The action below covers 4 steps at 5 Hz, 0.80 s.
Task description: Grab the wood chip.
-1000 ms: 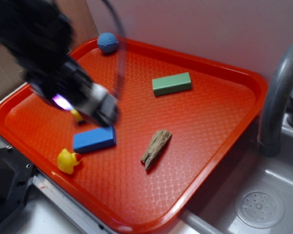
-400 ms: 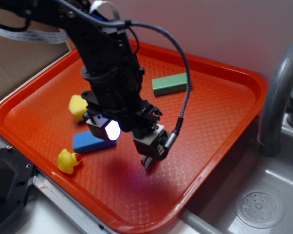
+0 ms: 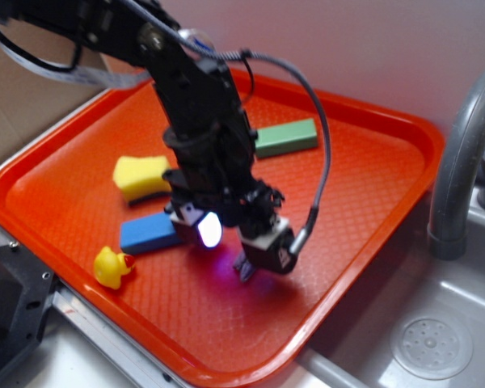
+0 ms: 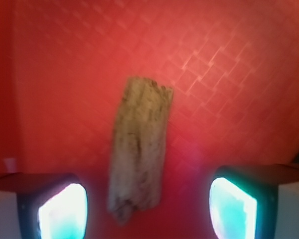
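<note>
Exterior view: the gripper (image 3: pixel 246 267) hangs low over the near-right part of the red tray (image 3: pixel 388 162), its black body covering most of the wood chip (image 3: pixel 243 267); only a grey-brown sliver shows at the fingertips. Around it, all on the tray: a blue block (image 3: pixel 148 233) just left of the arm, a yellow sponge (image 3: pixel 142 177) behind that, a yellow rubber duck (image 3: pixel 111 267) near the front rim, a green block (image 3: pixel 286 137) well behind. A grey faucet (image 3: pixel 461 162) and sink stand to the right. From here I cannot tell how the jaws stand.

Wrist view: wood chip (image 4: pixel 138 147) lies lengthwise between the two fingers (image 4: pixel 62 209), which sit spread wide, one on each side, with bare tray visible between each pad and the wood. Nothing is clasped. The picture is blurred.

Handling, as judged: a dry, rough sliver, likely very light and stiff, grainy enough not to slip. The thin splintered end could crumble or pivot under pressure. Best hold is across the narrow width near mid-length, where it looks fullest. The jaws already straddle it that way; lowering and closing looks sufficient.
</note>
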{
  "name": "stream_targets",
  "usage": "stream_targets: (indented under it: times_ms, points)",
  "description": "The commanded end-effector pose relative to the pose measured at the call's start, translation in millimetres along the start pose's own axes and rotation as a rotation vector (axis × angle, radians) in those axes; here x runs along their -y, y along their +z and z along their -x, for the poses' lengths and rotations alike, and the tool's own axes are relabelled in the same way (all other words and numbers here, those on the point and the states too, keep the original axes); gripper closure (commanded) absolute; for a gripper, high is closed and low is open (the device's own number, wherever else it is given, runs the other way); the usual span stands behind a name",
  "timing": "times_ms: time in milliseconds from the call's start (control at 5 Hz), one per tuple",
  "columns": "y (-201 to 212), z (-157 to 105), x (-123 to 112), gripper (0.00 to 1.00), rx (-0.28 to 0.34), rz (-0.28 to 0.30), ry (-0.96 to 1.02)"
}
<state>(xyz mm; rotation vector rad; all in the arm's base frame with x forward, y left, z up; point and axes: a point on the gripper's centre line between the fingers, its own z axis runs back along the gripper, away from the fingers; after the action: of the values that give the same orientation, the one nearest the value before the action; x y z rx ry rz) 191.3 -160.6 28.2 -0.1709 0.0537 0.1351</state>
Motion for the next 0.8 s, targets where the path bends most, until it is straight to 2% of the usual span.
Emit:
stream_targets:
  times_ms: [0, 400, 600]
  points:
    - [-14.0, -12.9, -1.6, 1.0, -0.018, -0.053, 0.059]
    - [-15.5, -11.4, -3.9, 1.0, -0.041, -0.079, 0.043]
    - [6.9, -9.1, -11.2, 1.0, 0.004, -0.067, -0.053]
